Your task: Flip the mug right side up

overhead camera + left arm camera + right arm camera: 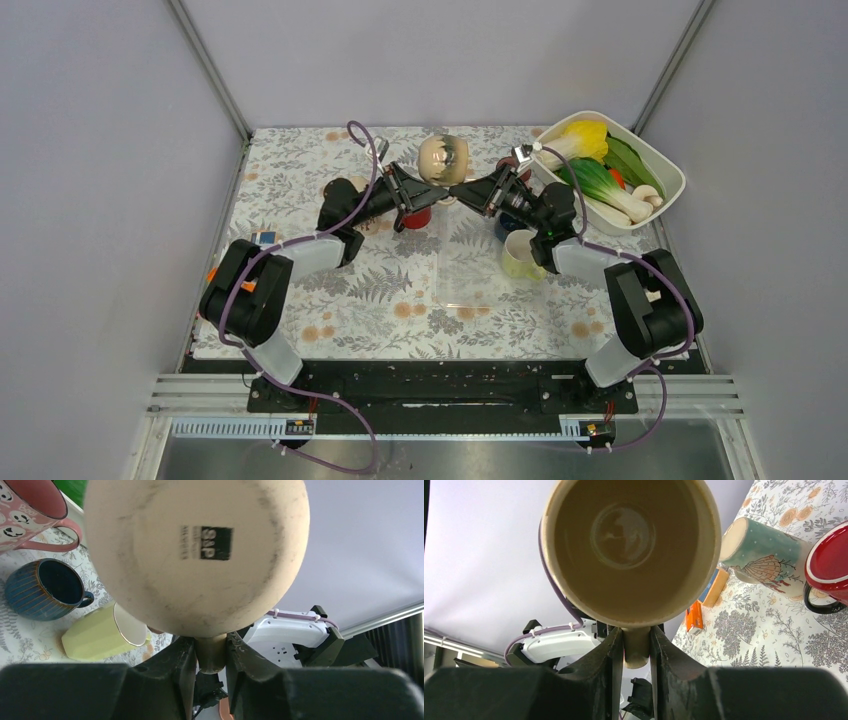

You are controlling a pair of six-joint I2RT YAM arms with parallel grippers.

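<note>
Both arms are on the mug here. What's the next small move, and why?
Probably open the left gripper: both grippers hold the mug by its handle, sideways in mid-air, so the right gripper can't roll it upright until one lets go.

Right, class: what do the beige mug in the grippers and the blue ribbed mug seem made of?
Beige mug: probably ceramic stoneware; matte, scuffed base with a printed stamp, glossy reflective inside. Blue mug: likely glazed ceramic; ribbed wall with a slight sheen.
</note>
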